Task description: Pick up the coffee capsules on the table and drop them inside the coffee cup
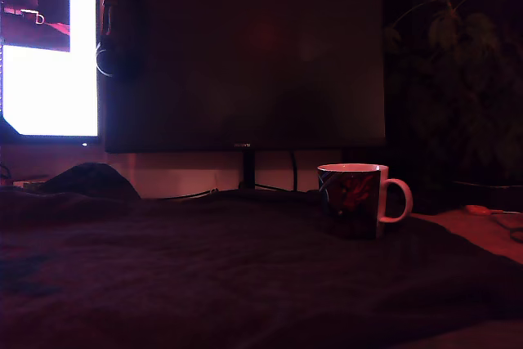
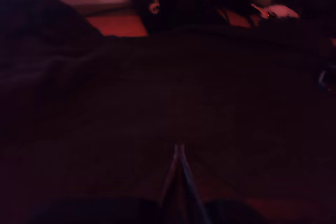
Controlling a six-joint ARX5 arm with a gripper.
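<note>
1. The room is very dark and red.
2. The cup (image 1: 356,199) stands upright on the table (image 1: 204,275), which has a dark, wrinkly cloth on it.
3. The cup's white handle points to the exterior view's right.
4. Behind the cup is a big dark screen (image 1: 245,63) on a stand.
5. Far off to the cup's left in the exterior view, a second screen (image 1: 49,46) glows white.
6. A plant (image 1: 458,63) stands behind the cup, to the exterior view's right.
7. In the wrist view, the gripper (image 2: 178,148) has its two thin fingers (image 2: 170,177) pressed together at the tips, with nothing between them.
8. No capsules can be made out in the dark.
</note>
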